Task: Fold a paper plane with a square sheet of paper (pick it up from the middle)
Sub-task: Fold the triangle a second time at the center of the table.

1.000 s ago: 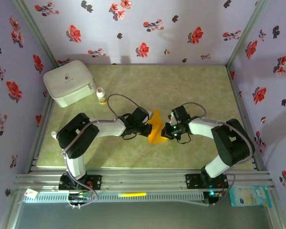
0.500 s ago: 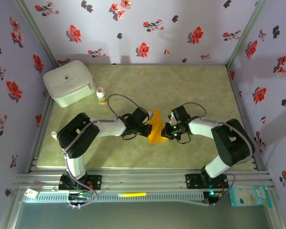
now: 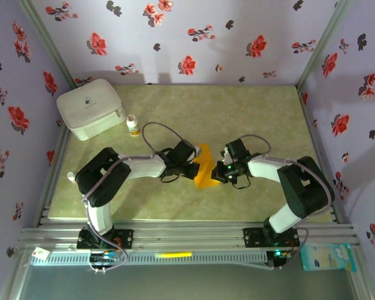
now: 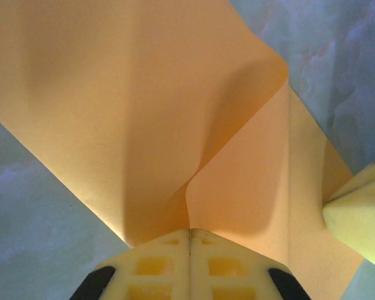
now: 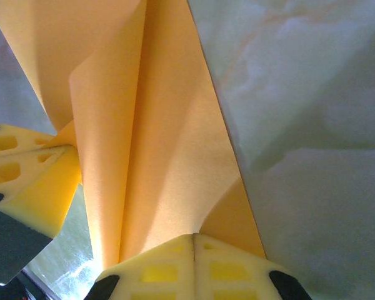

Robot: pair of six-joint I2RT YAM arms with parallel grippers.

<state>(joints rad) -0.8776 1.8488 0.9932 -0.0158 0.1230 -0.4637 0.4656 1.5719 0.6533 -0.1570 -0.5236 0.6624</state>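
Observation:
The square sheet of paper [image 3: 206, 164], bright orange and partly folded into angular layers, is held between my two grippers at the middle of the table. My left gripper [image 3: 195, 167] is shut on its left side. In the left wrist view the pads [image 4: 189, 232] meet on a raised fold of the paper [image 4: 144, 94], and the right gripper's fingertip [image 4: 359, 215] shows at the right edge. My right gripper [image 3: 219, 171] is shut on the paper's right side. In the right wrist view its pads [image 5: 194, 236] pinch a long crease of the paper [image 5: 169, 144], with the left gripper's fingers [image 5: 37, 181] at the left.
A white box [image 3: 90, 107] sits at the back left of the green table [image 3: 237, 112], with a small white bottle with a white cap [image 3: 132, 125] beside it. Flowered walls close in three sides. A metal rail [image 3: 187, 236] runs along the near edge.

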